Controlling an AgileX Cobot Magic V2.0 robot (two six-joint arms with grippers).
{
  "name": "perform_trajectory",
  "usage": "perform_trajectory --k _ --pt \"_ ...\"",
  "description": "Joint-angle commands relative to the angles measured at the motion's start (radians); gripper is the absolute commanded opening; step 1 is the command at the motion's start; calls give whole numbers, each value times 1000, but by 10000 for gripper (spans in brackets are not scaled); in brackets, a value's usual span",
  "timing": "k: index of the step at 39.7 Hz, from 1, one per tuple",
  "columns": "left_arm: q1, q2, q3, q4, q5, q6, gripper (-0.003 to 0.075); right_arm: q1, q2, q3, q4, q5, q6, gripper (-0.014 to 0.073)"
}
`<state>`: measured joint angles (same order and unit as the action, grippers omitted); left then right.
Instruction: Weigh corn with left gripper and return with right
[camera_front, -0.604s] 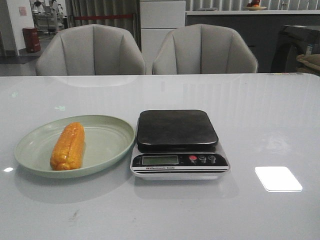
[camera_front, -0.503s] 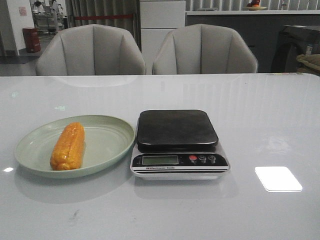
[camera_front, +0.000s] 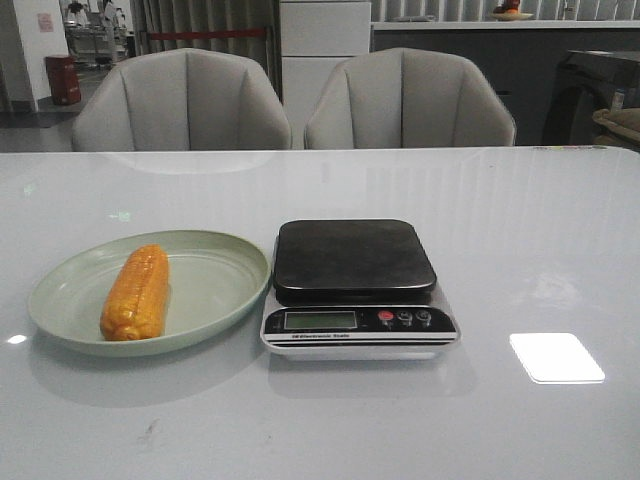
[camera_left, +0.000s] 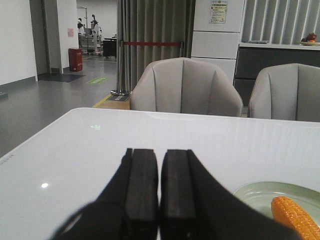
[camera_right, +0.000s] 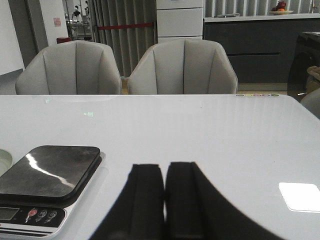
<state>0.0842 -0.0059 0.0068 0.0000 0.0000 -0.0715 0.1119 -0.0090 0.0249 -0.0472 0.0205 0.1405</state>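
Both my left gripper (camera_left: 160, 200) and right gripper (camera_right: 164, 205) are partly open, holding nothing; the corn (camera_front: 136, 292) lies on the plate (camera_front: 215, 290).

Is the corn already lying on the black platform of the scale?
No, the corn lies on the green plate, and the platform of the scale beside it has nothing on it.

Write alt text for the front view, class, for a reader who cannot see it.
An orange-yellow corn cob lies in a pale green plate on a glossy white table, just left of a kitchen scale whose black platform is bare. Two grey chairs stand behind the table; no gripper appears.
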Motion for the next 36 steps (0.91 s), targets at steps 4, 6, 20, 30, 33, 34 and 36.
perform_trajectory --k 4,6,20,30,33,34,36 --pt "2 -20 31 0 -77 -2 114 -5 -14 11 -11 -81 -9 176" --pt "2 -20 31 0 -77 -2 114 -5 -14 11 -11 -81 -9 176" --pt "2 -16 14 0 -265 -3 114 -5 -14 11 -11 -81 -9 176" --pt "-71 104 -187 9 18 8 114 -5 -14 11 -11 -81 -9 176" --pt "-105 172 -247 25 71 7 114 -5 -14 11 -11 -81 -9 176" --pt "-117 197 -262 23 84 7 114 -5 -14 11 -11 -81 -9 176" --pt "-136 239 -299 12 118 7 114 -5 -14 11 -11 -81 -9 176"
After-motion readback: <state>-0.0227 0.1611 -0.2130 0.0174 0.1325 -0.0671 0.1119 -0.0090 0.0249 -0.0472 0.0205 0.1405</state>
